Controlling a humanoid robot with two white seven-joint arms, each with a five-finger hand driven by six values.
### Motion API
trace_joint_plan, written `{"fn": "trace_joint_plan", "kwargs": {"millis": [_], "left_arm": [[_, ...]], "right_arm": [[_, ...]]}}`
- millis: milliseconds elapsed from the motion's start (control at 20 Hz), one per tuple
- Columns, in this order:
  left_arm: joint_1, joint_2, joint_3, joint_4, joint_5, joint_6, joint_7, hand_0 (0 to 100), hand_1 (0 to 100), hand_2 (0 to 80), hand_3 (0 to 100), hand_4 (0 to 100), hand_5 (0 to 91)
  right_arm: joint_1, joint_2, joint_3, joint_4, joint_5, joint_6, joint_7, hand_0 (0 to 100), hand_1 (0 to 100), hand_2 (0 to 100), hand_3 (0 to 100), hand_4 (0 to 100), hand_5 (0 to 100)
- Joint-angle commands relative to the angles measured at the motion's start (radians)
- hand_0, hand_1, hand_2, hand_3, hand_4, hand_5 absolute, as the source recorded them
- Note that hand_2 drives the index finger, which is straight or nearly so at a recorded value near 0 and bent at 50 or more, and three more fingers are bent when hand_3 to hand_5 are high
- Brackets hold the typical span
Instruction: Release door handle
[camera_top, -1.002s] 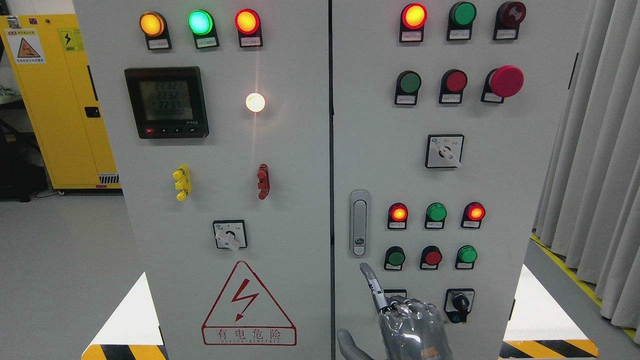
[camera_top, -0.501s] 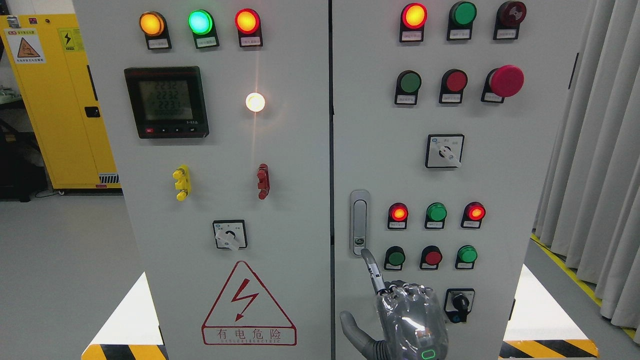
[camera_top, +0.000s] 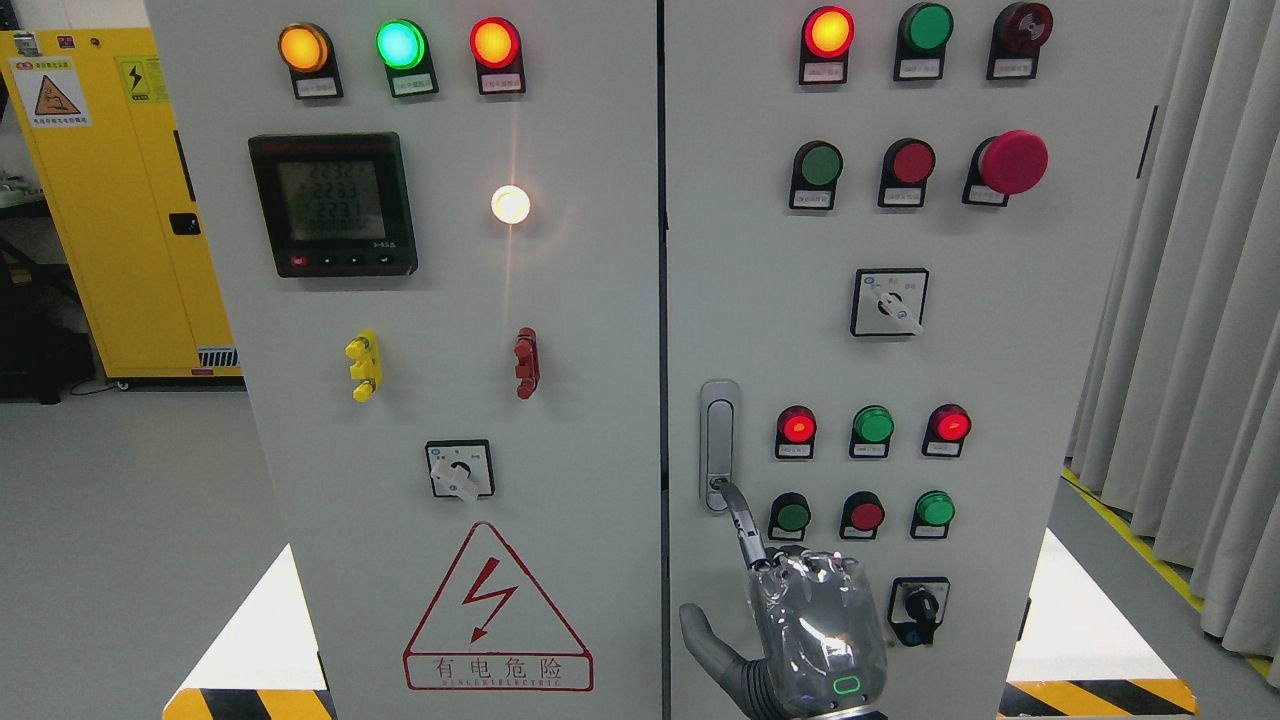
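On the left door we see the meter display and the lightning warning triangle, neither of which concerns this step. Moving right past the seam, the door handle sits upright at the left edge of the right door, level with the row of small red and green lamps. Our right hand rises from the bottom edge just right of the middle, its index finger stretched out with the tip on the round lock button at the handle's lower end; the other fingers are curled in, holding nothing. We judge the step calls for a straight, firm press into that button so the handle springs out, keeping the tip centred and clear of the green button just beside it. The left hand is out of view.
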Motion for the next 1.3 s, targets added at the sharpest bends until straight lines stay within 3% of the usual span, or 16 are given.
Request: {"fn": "trace_joint_plan", "kwargs": {"millis": [0,1252], "left_arm": [[0.000,0.000,0.000,-0.012,0.000,0.000,0.000,12,56,0.0,0,0,0.0],[0.000,0.000,0.000,-0.012,0.000,0.000,0.000,12,56,0.0,0,0,0.0]], "right_arm": [[-0.019,0.013,0.000,0.040,0.000,0.001,0.001,27,40,0,100,100,100],[-0.022,0.016,0.003,0.043,-0.004,0.025,0.023,29,39,0,100,100,100]]}}
